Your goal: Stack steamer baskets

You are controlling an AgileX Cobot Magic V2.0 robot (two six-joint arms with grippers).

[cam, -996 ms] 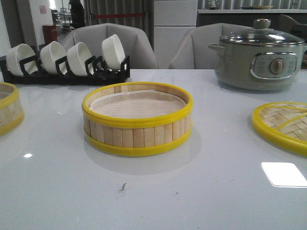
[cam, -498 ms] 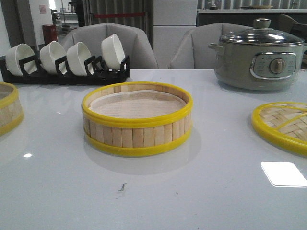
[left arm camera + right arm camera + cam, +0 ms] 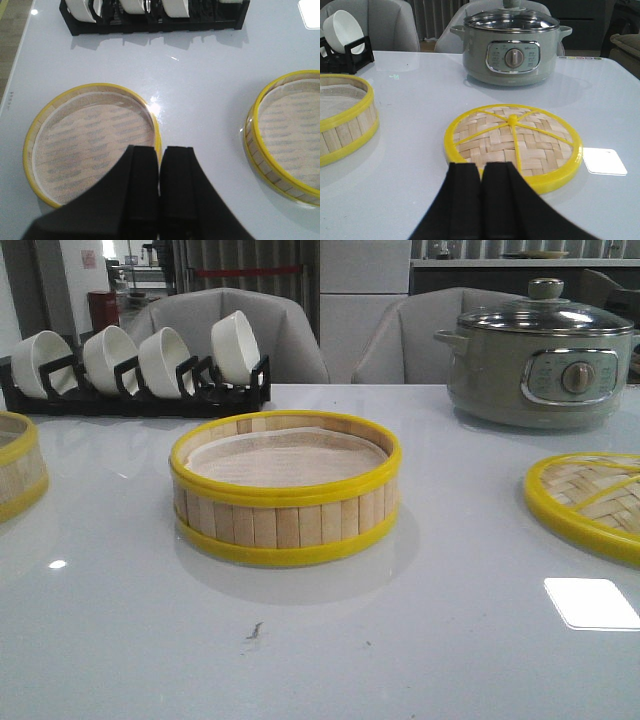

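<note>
Stacking has not begun: two steamer baskets (image 3: 92, 142) (image 3: 287, 137) sit apart on the tabletop (image 3: 450, 640). Both grippers (image 3: 160, 155) (image 3: 481, 172) hover, fingers together; the left must open over the nearer basket.

A dining-room mock-up, it looks like: glossy white table (image 3: 420, 640), grey upholstered chairs (image 3: 235, 325), racked white bowls (image 3: 140, 360) at upper left, electric pot (image 3: 540, 355) upper right.

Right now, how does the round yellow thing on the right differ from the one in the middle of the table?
The middle steamer basket is a tray with upright bamboo-slat walls and a pale paper liner; the steamer lid on the right is flat woven bamboo with yellow ribs meeting at its centre. The basket stands taller; the lid lies low. Both are round, yellow-rimmed and rest on the white table.
</note>
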